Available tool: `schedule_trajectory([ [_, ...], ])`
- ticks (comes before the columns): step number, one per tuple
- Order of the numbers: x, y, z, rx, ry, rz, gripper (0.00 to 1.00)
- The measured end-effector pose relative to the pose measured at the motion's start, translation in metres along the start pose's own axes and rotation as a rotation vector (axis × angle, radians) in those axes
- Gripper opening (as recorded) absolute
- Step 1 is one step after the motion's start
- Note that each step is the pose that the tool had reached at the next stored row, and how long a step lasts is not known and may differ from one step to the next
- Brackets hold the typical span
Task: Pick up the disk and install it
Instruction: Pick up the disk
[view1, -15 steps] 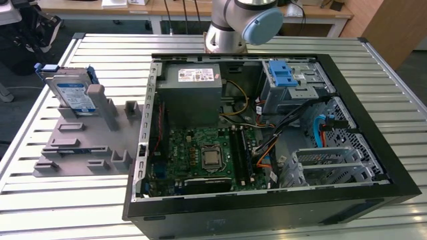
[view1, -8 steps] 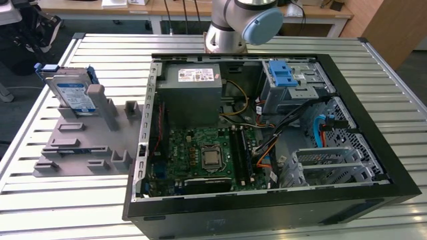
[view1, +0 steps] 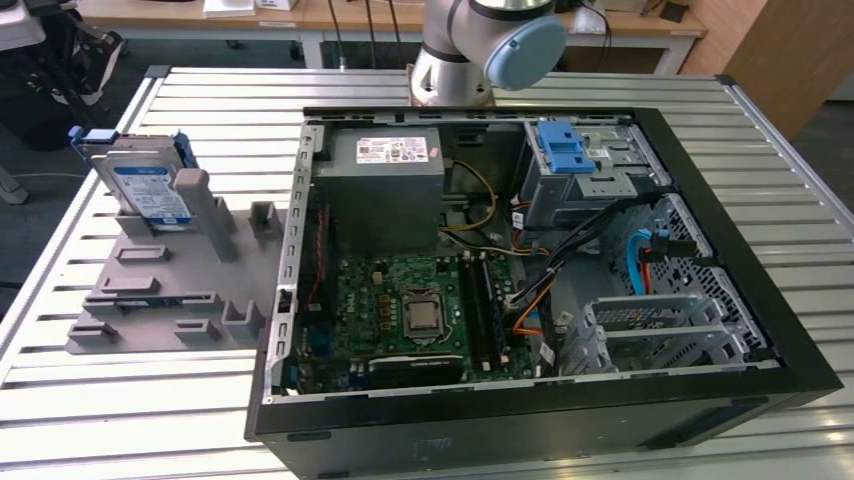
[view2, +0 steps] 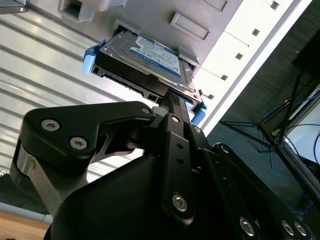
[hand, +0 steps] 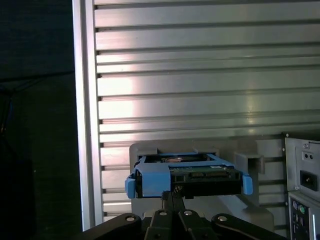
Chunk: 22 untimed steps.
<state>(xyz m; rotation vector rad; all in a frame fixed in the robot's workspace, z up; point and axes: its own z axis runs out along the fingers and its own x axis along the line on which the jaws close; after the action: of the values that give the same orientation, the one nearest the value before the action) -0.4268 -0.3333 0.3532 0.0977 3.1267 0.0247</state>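
The disk (view1: 144, 185) stands on edge in a slot at the far end of a grey holder (view1: 174, 290), its blue-and-white label facing the exterior camera and its blue carrier framing it. The holder lies flat on the slatted metal counter (view1: 134, 420), near the counter's far corner on the exterior view's left, with several other upright posts and slots on it. In the first wrist view the disk (hand: 187, 175) is seen end-on, connector edge towards the camera, close to one long edge of the counter (hand: 200, 75). In the second wrist view its labelled face (view2: 150, 57) shows at a slant.

The tool (hand: 172, 192) is clenched with nothing in it, its 2 fingers pressed together. It points at the disk's connector edge in both wrist views (view2: 172, 97); I cannot tell whether it touches.

Beside the holder, towards the exterior view's right, an open computer case (view1: 534, 410) takes up the middle of the counter. Inside it are a grey power supply (view1: 387, 175), a green motherboard (view1: 414, 310) and a drive cage with a blue latch (view1: 567, 150). The arm's base (view1: 467, 50) stands at the counter's far edge behind the case.
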Motion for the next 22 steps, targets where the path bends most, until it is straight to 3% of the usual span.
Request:
schedule_trajectory([
  [22, 0.0, 0.0, 0.0, -0.0004, 0.0006, -0.033, 0.11],
])
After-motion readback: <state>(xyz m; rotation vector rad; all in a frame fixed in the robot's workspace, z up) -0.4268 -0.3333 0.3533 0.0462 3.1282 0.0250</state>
